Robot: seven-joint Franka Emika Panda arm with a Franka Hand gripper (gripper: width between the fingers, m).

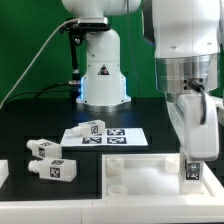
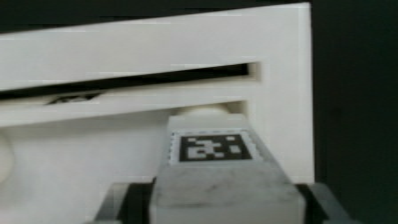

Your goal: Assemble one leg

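The gripper (image 1: 192, 165) is down at the lower right of the exterior view, fingers clamped on a leg (image 1: 191, 171) and holding it upright over the white tabletop (image 1: 140, 178), right by a corner socket, presumably to seat it there. On the wrist view the leg (image 2: 214, 150) shows its tag face, narrow end touching or nearly touching the tabletop (image 2: 107, 90); I cannot tell which. Spare legs (image 1: 48, 160) wait at the lower left, another (image 1: 92, 127) lies on the marker board (image 1: 120, 137), kept out of the way.
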